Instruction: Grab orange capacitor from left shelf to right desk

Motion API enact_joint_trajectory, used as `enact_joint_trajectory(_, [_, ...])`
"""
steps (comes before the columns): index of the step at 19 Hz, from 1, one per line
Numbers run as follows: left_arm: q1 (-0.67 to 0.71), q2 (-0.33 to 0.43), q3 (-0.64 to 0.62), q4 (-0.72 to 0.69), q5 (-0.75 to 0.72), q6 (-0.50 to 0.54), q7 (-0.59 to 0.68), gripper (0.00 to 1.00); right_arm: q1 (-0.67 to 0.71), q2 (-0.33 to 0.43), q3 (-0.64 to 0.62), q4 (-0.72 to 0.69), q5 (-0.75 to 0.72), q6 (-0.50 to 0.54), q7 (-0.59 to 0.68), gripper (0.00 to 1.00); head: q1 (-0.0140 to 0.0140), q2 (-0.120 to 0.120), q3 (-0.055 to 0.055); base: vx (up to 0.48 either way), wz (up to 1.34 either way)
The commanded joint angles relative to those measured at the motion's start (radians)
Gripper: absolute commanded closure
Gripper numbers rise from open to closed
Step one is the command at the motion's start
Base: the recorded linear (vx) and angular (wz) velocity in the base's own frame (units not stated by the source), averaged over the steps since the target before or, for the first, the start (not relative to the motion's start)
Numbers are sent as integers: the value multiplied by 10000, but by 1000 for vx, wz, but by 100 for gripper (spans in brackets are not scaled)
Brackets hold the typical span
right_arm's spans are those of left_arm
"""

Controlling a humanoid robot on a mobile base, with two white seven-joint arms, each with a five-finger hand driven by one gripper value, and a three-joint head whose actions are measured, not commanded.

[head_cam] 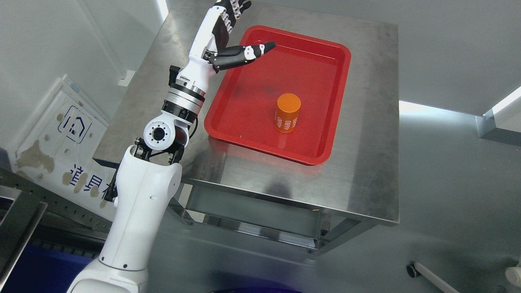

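Head view. The brushed stainless-steel tabletop [366,134] stood on a grey floor [447,183] beside pale walls, with a white sign bearing blue characters [69,142] leaning at the left. A shallow red plastic tray [325,65] lay on the tabletop. The orange cylindrical capacitor [287,112] with white print stood upright in the tray, toward its near right part. My left hand [228,32] was raised over the tray's far left corner, well apart from the capacitor; its fingers [234,8] were extended and spread, the thumb [248,52] pointing across the tray, holding nothing.
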Motion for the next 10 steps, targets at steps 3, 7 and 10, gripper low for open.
enact_joint_trajectory(3, [1168, 175, 3062, -1231, -182, 864, 387, 0, 137, -175, -107, -337, 0, -4, 7, 0, 0, 0, 0, 0, 0])
enact_joint_trajectory(7, [2087, 783, 3249, -1231, -182, 803, -502, 0, 137, -175, -107, -337, 0, -4, 7, 0, 0, 0, 0, 0, 0])
enact_joint_trajectory(10, [2640, 539, 3249, -1231, -212, 925, -381, 0, 137, -175, -107, -337, 0, -4, 7, 0, 0, 0, 0, 0, 0])
